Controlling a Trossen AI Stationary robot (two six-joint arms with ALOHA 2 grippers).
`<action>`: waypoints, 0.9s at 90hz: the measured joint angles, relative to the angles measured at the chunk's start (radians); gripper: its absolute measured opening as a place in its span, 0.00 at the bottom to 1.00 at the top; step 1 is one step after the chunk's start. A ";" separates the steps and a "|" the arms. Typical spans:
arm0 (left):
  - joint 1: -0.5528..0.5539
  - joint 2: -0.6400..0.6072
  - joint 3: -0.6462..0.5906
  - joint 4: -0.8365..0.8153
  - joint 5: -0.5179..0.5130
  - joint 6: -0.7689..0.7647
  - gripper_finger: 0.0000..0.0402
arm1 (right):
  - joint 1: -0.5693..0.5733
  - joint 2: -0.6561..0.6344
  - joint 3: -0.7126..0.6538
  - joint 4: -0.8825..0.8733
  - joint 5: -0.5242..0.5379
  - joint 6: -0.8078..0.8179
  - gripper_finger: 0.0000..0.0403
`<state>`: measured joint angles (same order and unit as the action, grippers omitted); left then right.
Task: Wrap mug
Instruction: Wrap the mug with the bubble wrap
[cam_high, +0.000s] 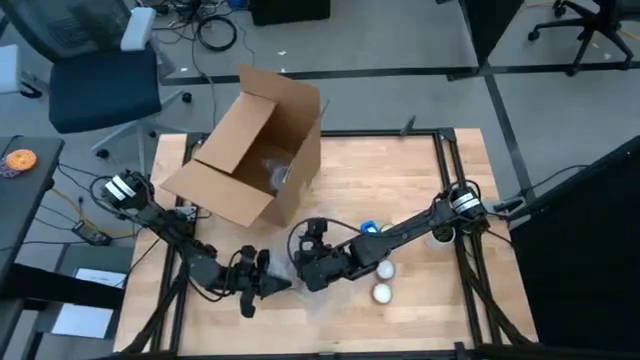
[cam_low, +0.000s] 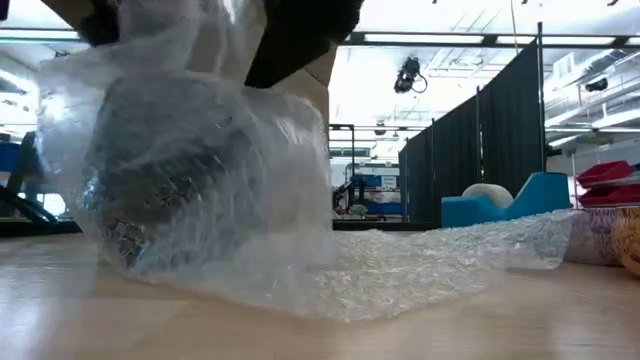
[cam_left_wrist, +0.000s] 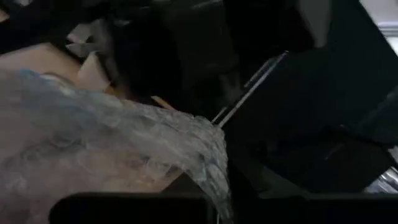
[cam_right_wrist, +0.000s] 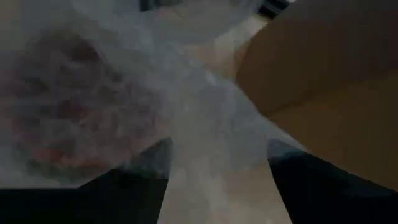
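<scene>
High view | bubble wrap (cam_high: 285, 275) between left claw (cam_high: 262, 280), right claw (cam_high: 305, 268) | only left pinching it

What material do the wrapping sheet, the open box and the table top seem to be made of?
Wrapping sheet: clear plastic bubble wrap, glossy, with small raised bubbles.
Box: brown corrugated cardboard, matte, with folded flaps.
Table top: light wood, probably sealed butcher block; plank seams show.
</scene>
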<state>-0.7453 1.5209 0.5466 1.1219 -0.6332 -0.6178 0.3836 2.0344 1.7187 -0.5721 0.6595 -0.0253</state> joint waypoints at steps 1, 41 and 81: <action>0.000 0.001 0.004 -0.001 0.001 0.007 0.00 | 0.001 -0.004 0.000 -0.004 -0.005 0.005 0.60; 0.026 0.010 0.032 -0.067 0.007 0.036 0.00 | 0.087 -0.163 0.000 -0.094 -0.087 0.203 0.57; 0.026 0.010 0.032 -0.043 0.006 0.038 0.00 | 0.125 -0.156 -0.092 -0.135 -0.246 0.496 0.34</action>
<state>-0.7197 1.5307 0.5789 1.0793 -0.6270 -0.5799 0.5087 1.8782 1.6269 -0.7073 0.4135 0.4706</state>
